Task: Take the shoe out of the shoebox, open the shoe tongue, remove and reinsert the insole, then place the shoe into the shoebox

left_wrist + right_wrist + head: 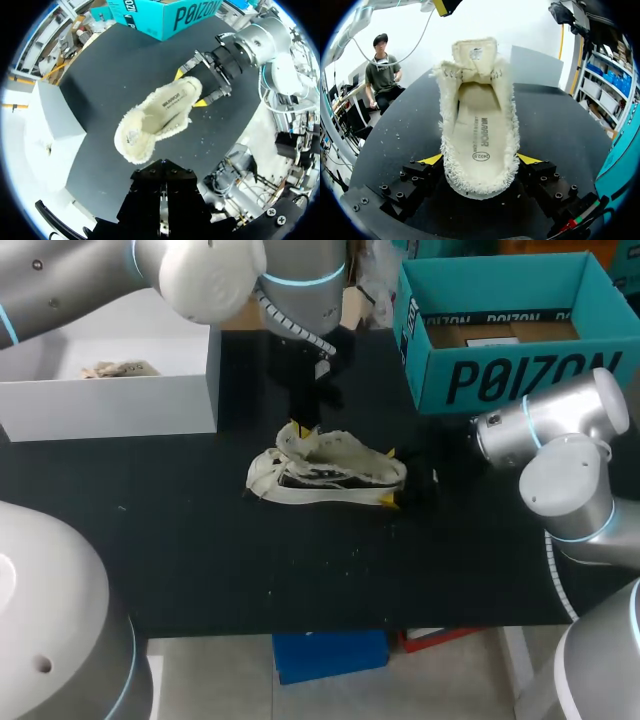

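Your right gripper [391,477] clamps the heel of the fleece-lined shoe [325,472] lying on the black table [200,540] near the teal shoebox [520,380]. Your left gripper [296,428] hangs closed and empty above the tongue [474,52].

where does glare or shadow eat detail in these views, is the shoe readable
Head view: the cream fleece-lined shoe stands out on the black tabletop, but shadow swallows the right gripper at its heel. Left wrist view: glare washes out the white open box. Right wrist view: bright backdrop, shoe lining evenly lit.
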You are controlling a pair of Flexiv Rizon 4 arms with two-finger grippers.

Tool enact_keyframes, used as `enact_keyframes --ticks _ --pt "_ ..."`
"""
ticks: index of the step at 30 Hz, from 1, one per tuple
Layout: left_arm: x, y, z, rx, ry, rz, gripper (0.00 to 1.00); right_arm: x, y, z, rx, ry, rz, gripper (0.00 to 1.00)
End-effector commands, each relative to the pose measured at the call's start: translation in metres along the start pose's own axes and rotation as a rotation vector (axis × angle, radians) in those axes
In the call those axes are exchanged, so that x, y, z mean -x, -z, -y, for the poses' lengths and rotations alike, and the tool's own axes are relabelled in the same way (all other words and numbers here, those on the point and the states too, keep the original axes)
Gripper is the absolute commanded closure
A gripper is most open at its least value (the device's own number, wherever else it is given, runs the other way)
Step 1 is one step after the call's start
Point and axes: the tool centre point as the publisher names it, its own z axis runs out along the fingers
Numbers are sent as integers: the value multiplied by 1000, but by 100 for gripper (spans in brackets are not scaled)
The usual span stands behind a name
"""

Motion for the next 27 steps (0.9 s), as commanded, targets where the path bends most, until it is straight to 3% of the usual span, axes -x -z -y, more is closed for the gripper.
enact_keyframes --ticks 1,9,12,14,18,27 --pt "8 -5 0 -56 -977 -456 100 1 -1 1 -1 -1 1 100" --pt "8 -5 0 -70 -1208 -564 100 1 -1 1 -1 -1 1 100" --pt "8 -5 0 -70 -1208 -564 100 1 -1 1 -1 -1 1 100" --pt "12 -5 4 -32 -1252 -519 100 1 -1 1 -1 -1 1 100" --pt "10 -5 16 -58 -1409 -472 100 1 -1 1 -1 -1 1 100" --pt "7 -13 37 -45 -1421 -413 100 1 -1 1 -1 -1 1 100"
